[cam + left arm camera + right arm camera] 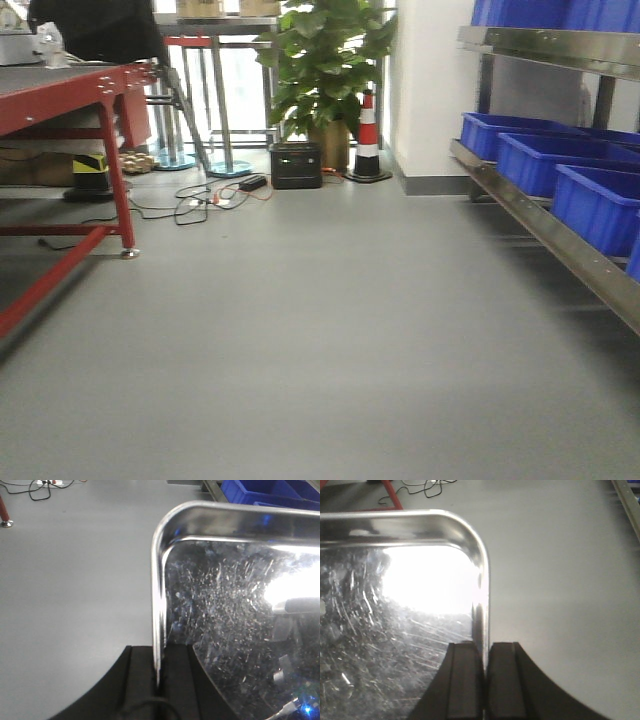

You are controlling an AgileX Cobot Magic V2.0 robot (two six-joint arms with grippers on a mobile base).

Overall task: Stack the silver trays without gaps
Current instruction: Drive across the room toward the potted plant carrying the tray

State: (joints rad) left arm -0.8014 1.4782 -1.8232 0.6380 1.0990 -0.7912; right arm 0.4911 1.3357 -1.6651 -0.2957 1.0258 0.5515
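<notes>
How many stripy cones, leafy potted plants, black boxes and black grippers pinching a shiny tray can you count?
Orange-and-white striped traffic cone: 1
Green leafy potted plant: 1
Black box on the floor: 1
Black grippers shut on the rim of the shiny silver steel tray: 2 (left gripper, right gripper)
Total: 5

Silver tray [225, 605]: polished steel, mirror-glossy, scratched. Tool pads [465, 680]: matt blk. Floor [75, 580]: smooth matt grey.
</notes>
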